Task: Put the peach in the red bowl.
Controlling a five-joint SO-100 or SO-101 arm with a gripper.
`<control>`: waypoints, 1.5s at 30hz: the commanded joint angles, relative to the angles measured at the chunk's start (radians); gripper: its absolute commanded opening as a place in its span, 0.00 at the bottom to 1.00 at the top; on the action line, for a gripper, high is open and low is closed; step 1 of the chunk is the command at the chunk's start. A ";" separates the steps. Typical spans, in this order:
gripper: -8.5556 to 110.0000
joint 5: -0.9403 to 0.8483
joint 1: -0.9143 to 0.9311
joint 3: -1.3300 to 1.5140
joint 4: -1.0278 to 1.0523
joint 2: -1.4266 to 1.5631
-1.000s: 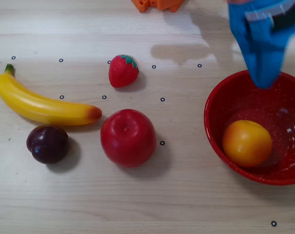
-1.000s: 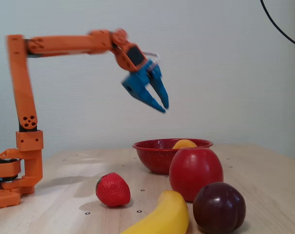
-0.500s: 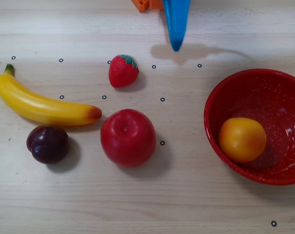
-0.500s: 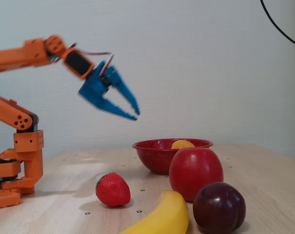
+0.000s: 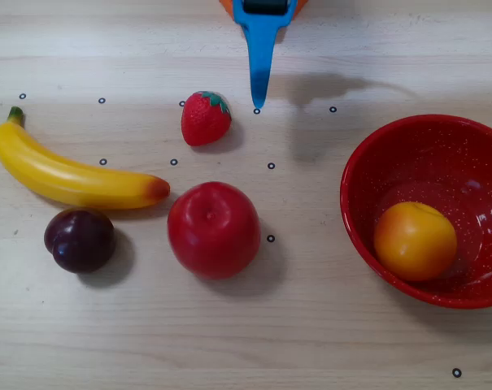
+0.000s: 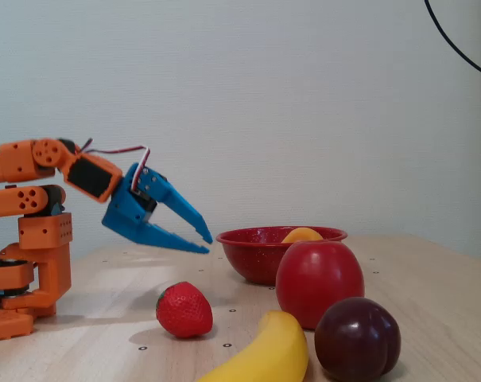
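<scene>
Plum (image 6: 357, 337) on pale wood table (image 5: 327, 325); peach (image 5: 415, 240) in red bowl (image 5: 367, 154); gripper (image 6: 206, 243) seemingly slightly open, empty.

Light wood table (image 5: 327, 341), red bowl (image 5: 367, 154), banana (image 5: 67, 175), plum (image 5: 80, 239), apple (image 5: 213, 229), strawberry (image 5: 203, 119)

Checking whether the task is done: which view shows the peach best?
The overhead view: the peach lies fully visible inside the red bowl. The fixed view shows only its top above the rim.
</scene>
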 commanded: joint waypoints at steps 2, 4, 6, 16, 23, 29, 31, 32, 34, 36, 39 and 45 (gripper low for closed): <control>0.07 -0.002 -0.023 0.018 -0.095 0.035; 0.07 -0.003 -0.028 0.066 -0.110 0.066; 0.07 -0.006 -0.040 0.098 -0.109 0.095; 0.07 -0.158 -0.043 0.098 0.189 0.095; 0.07 -0.156 -0.031 0.098 0.227 0.095; 0.07 -0.167 -0.031 0.098 0.229 0.095; 0.07 -0.167 -0.031 0.098 0.230 0.095; 0.07 -0.167 -0.031 0.098 0.230 0.095; 0.07 -0.167 -0.031 0.098 0.230 0.095; 0.07 -0.169 -0.031 0.098 0.230 0.095; 0.07 -0.169 -0.031 0.098 0.230 0.095; 0.07 -0.169 -0.031 0.098 0.230 0.094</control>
